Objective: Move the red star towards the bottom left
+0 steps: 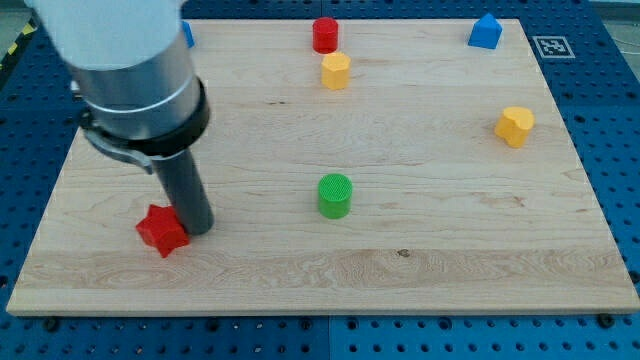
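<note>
The red star [161, 230] lies on the wooden board [420, 260] near the view's bottom left. My tip [198, 227] stands right against the star's right side, touching it or very nearly so. The arm's grey body [125, 60] rises from the rod toward the view's top left and hides that corner of the board.
A green cylinder [335, 195] stands mid-board. A red cylinder [325, 35] and a yellow hexagonal block [336, 71] sit at the top centre. A blue block [485, 31] is at the top right, a yellow block [515, 126] at the right. A blue block [187, 33] peeks out behind the arm.
</note>
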